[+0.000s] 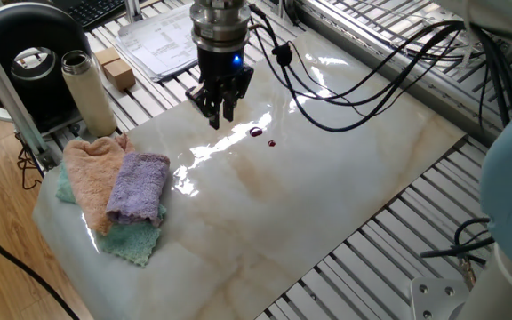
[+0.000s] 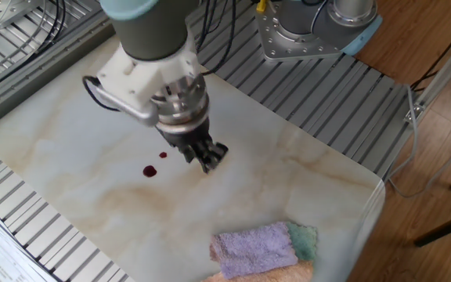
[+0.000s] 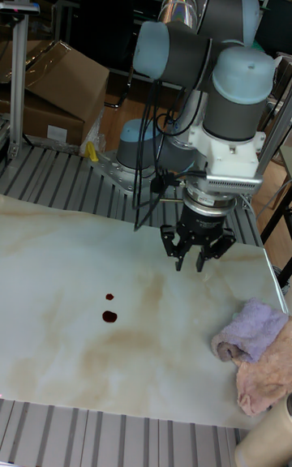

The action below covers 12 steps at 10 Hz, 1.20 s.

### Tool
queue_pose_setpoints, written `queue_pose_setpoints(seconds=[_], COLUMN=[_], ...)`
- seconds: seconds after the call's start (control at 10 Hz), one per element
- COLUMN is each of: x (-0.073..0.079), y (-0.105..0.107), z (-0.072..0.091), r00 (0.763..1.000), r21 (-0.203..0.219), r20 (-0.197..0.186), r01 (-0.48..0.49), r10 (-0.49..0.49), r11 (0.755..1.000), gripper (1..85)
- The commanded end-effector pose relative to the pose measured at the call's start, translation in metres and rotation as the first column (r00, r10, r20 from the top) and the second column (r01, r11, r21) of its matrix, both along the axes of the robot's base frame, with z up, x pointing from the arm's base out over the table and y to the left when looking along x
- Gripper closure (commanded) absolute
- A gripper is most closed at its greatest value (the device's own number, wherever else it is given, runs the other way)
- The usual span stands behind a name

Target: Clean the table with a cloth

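The cloth (image 1: 138, 185) is a small lavender towel lying folded on a peach towel at the near left corner of the table (image 1: 327, 187). It also shows as the cloth (image 2: 254, 244) and the cloth (image 3: 253, 325). Two dark red drops (image 1: 256, 132) mark the marble near its middle, seen again as drops (image 2: 148, 171) and drops (image 3: 109, 317). My gripper (image 1: 219, 118) hangs well above the slab, between the drops and the cloth. The gripper (image 3: 189, 264) points straight down with its fingers apart and nothing between them. The gripper (image 2: 212, 160) is well short of the cloth.
A peach towel (image 1: 92, 173) and a mint-green towel (image 1: 136, 244) lie under the cloth. A steel bottle (image 1: 87, 89), wooden blocks (image 1: 116, 69), papers (image 1: 163, 36) and a black round case (image 1: 29, 53) stand beyond the table's left end. Cables hang from the arm.
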State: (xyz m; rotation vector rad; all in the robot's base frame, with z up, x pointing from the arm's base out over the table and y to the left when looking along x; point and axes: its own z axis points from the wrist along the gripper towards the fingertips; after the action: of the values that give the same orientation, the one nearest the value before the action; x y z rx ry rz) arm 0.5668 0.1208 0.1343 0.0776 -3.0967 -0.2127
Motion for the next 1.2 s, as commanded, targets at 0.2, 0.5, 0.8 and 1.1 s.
queue_pose_setpoints(seconds=[0.2, 0.5, 0.8, 1.1], x=[0.027, 0.016, 0.049, 0.044], y=[0.05, 0.054, 0.099, 0.098], z=[-0.036, -0.035, -0.053, -0.053], r00=[0.995, 0.999, 0.99, 0.986], r21=[0.017, 0.037, 0.033, 0.023], r20=[0.021, -0.013, 0.025, -0.001], r01=[0.096, 0.054, 0.139, 0.164], r10=[-0.097, -0.053, -0.14, -0.164], r11=[0.995, 0.998, 0.99, 0.986], gripper=[43.7, 35.0, 18.3, 18.3])
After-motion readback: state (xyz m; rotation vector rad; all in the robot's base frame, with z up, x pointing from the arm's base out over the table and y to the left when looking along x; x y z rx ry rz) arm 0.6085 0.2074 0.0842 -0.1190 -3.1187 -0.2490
